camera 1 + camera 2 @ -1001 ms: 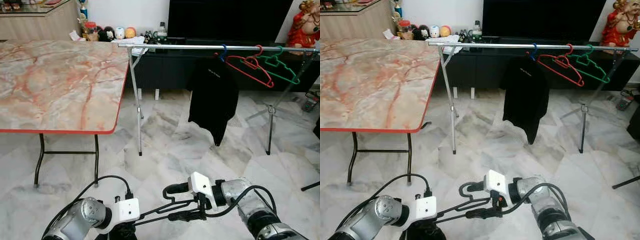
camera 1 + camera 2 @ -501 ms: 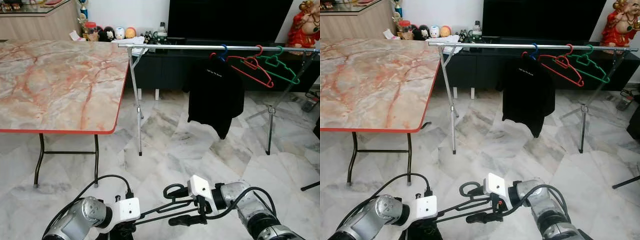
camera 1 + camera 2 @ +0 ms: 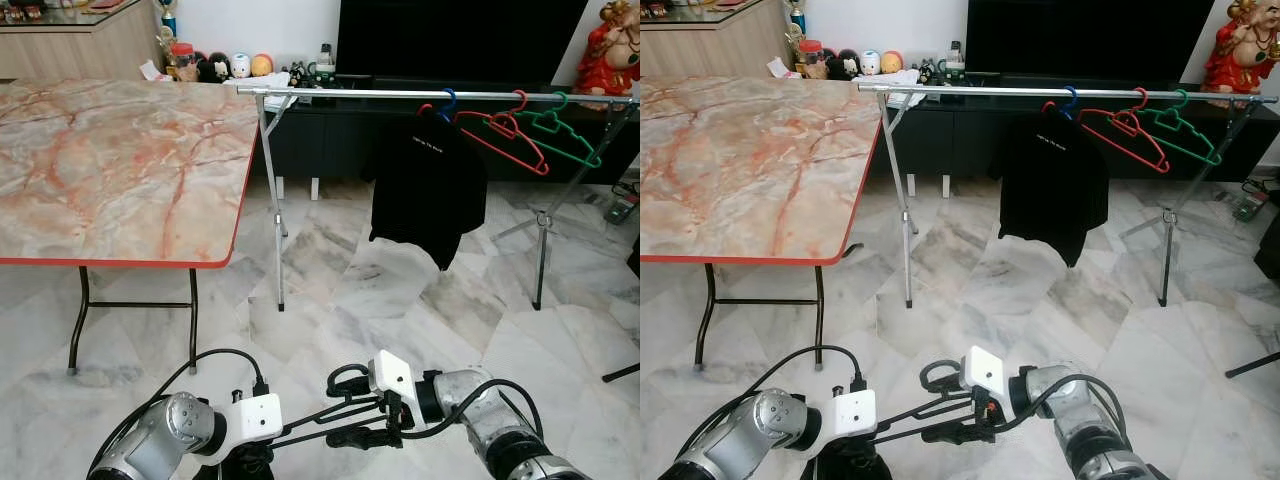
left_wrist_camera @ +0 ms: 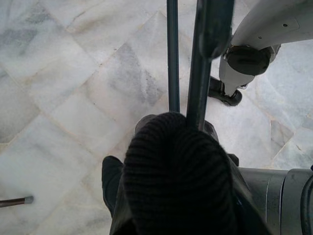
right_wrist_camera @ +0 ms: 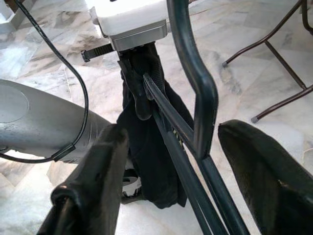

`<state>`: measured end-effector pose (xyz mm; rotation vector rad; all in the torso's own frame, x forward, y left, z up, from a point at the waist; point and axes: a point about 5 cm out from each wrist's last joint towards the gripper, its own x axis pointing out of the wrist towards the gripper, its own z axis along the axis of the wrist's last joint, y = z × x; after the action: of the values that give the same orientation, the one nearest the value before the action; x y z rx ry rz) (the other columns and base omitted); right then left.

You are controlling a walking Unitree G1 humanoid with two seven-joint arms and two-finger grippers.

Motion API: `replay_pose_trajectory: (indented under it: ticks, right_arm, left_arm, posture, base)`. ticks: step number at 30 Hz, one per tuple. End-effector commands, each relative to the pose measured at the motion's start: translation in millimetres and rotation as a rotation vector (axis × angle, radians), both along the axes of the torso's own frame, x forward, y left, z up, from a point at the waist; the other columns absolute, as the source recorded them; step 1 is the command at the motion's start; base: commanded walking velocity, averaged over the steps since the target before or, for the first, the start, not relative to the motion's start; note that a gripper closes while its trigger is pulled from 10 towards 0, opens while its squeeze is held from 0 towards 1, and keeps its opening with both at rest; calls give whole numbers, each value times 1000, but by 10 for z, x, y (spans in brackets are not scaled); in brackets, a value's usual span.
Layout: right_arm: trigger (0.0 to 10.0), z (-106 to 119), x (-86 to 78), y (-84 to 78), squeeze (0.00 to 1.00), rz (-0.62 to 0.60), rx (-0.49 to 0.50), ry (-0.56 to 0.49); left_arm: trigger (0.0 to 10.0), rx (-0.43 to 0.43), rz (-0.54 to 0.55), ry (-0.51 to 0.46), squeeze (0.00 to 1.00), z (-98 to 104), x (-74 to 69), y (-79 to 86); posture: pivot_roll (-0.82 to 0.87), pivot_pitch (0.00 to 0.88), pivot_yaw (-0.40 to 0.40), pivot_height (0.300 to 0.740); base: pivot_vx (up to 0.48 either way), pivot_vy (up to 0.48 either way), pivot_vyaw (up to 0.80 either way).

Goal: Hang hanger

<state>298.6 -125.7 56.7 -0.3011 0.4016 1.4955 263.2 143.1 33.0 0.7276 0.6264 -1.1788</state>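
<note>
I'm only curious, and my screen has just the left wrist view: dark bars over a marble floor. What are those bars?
Observer: A black hanger, clamped in the left gripper.
Operator: And the other arm?
Observer: The right gripper is open, its fingers either side of the hanger.
Operator: Where would it hang?
Observer: On a metal rail ahead, which carries a black T-shirt, a red hanger and a green hanger.

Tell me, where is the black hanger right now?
The black hanger is low in the eye views, held between the left gripper and right gripper, above the marble floor.
</note>
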Motion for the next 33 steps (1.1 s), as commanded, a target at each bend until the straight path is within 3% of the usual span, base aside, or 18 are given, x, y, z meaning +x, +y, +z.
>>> replay_pose_trajectory:
  ticks: [1,7,14,21,33]
  right_arm:
    - [0,-12,-10,-44,0,-3,-4,28]
    - [0,-31,-32,-78,0,9,-15,54]
    - [0,-21,-51,-118,0,15,35,149]
    - [0,-22,-57,-153,0,12,32,164]
    - [0,-72,-51,-180,0,-20,-55,88]
  left_arm:
    - [0,-12,-12,-28,0,60,43,-45]
    - [0,-11,-12,-34,0,65,51,-43]
    - [0,12,-59,-81,0,106,75,11]
    - [0,31,-100,-95,0,127,77,48]
    - [0,15,-120,-108,0,169,99,2]
  posture:
    - [85,85,-42,740]
    - [85,85,-41,740]
    - [90,89,-38,740]
    - [90,90,-36,740]
    - [93,92,-35,740]
  base:
    - [0,0,0]
    - [0,0,0]
    - [0,0,0]
    - [0,0,0]
    - [0,0,0]
